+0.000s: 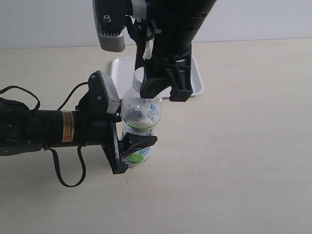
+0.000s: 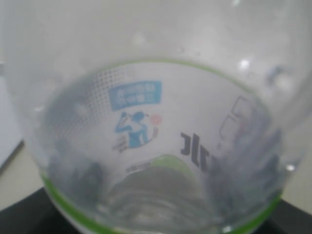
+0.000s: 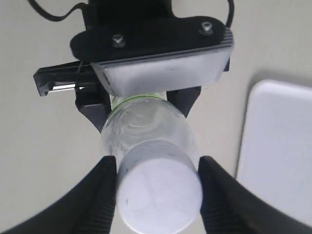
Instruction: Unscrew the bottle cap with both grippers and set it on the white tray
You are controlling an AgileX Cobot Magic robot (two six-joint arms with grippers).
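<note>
The clear bottle (image 1: pixel 141 114) with its white, green and blue label is held up above the beige table. My left gripper (image 1: pixel 135 146) comes in from the left and is shut on the bottle's lower body. The label (image 2: pixel 141 107) fills the left wrist view. My right gripper (image 1: pixel 165 90) hangs down over the bottle's top. In the right wrist view its two black fingers (image 3: pixel 105 195) press on both sides of the white bottle cap (image 3: pixel 160 197), which sits on the bottle (image 3: pixel 146 131). Only a sliver of the cap (image 1: pixel 138 77) shows in the exterior view. The white tray (image 1: pixel 197 80) lies just behind the bottle.
The tray (image 3: pixel 278 156) lies close beside the right gripper. The left arm and its looping black cable (image 1: pixel 58 165) stretch across the table's left side. Bare beige table lies to the right and front of the bottle.
</note>
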